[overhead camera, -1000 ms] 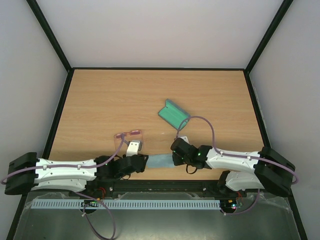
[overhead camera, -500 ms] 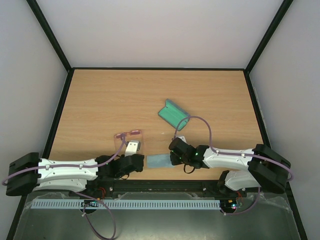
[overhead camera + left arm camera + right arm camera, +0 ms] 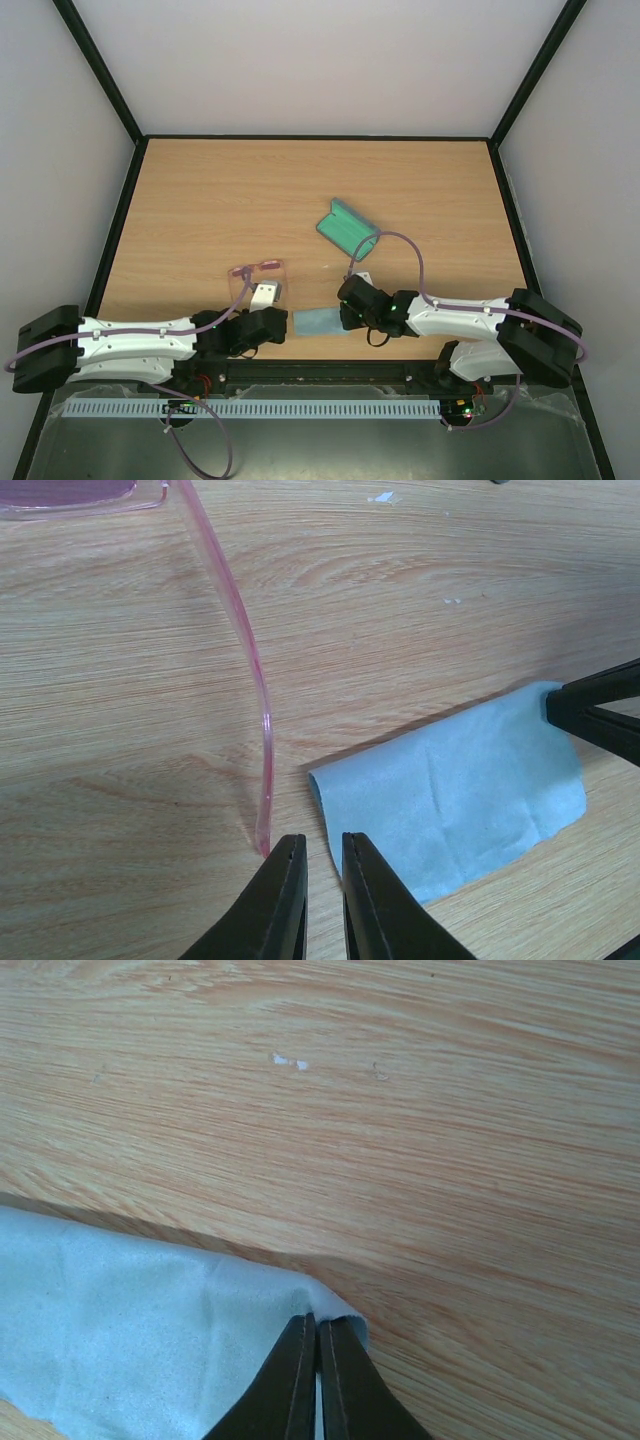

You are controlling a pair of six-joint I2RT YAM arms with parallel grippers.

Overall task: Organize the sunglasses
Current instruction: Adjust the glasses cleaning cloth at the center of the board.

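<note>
Right wrist view shows our right gripper (image 3: 317,1332) pinched tight on the edge of the light blue cloth (image 3: 130,1340). Our left gripper (image 3: 323,842) is barely parted, seemingly empty, just beside the sunglasses (image 3: 264,740), which lie on the table (image 3: 420,1110) left of the cloth.

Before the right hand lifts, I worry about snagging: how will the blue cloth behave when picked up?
Probably floppy: the cloth puckers where the right hand pinches its corner, so it should drape. Likely very light, being thin and flat on the table. It may brush the sunglasses arm beside it.
</note>
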